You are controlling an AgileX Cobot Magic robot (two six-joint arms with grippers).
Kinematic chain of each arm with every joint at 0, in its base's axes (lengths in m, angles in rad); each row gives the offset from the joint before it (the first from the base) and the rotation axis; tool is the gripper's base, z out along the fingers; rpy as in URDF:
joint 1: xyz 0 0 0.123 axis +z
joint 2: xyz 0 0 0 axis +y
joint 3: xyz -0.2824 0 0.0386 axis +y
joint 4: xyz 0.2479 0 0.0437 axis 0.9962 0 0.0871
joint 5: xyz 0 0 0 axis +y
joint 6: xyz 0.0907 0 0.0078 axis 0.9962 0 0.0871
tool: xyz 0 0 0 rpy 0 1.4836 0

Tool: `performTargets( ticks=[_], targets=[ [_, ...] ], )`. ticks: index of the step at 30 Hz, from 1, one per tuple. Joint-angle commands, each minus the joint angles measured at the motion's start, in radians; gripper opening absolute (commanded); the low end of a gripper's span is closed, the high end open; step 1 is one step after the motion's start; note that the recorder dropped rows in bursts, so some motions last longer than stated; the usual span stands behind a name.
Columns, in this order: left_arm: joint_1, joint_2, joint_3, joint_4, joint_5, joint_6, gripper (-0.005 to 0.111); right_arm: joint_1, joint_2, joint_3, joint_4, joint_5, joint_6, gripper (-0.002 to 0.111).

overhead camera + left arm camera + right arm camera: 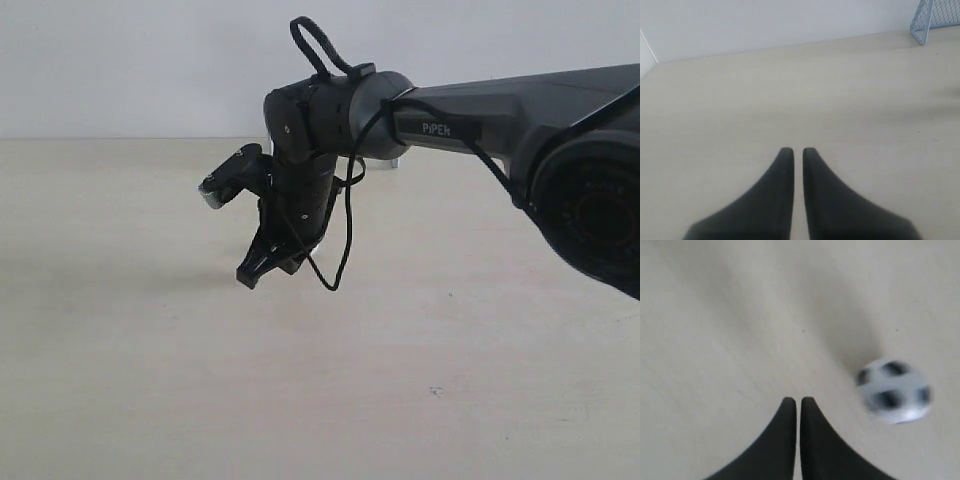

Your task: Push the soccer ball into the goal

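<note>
The soccer ball (894, 391), white with black patches and blurred, lies on the pale table just beside my right gripper (798, 400). It is apart from the fingertips. That gripper is shut with nothing between its fingers. In the exterior view the right gripper (250, 278) hangs tilted down above the table, and the ball is hidden there. The goal (935, 17), with a pale blue frame and mesh net, shows at the far corner of the left wrist view and in part behind the right arm in the exterior view. My left gripper (797, 150) is shut and empty over bare table, far from the goal.
The right arm (480, 115) reaches in from the right of the exterior view with a loose black cable (345, 240) hanging beside the wrist. A white wall (150, 60) closes off the table's far edge.
</note>
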Motion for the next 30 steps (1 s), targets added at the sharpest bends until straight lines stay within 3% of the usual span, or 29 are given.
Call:
performTargets(
  ticks=[1, 30],
  targets=[
    [-0.008, 0.005, -0.004, 0.0, -0.003, -0.009, 0.006, 0.002, -0.022, -0.003, 0.0, 0.06, -0.034, 0.0],
    [-0.008, 0.005, -0.004, 0.0, -0.003, -0.009, 0.006, 0.002, -0.134, -0.001, 0.059, 0.222, -0.076, 0.0]
  ],
)
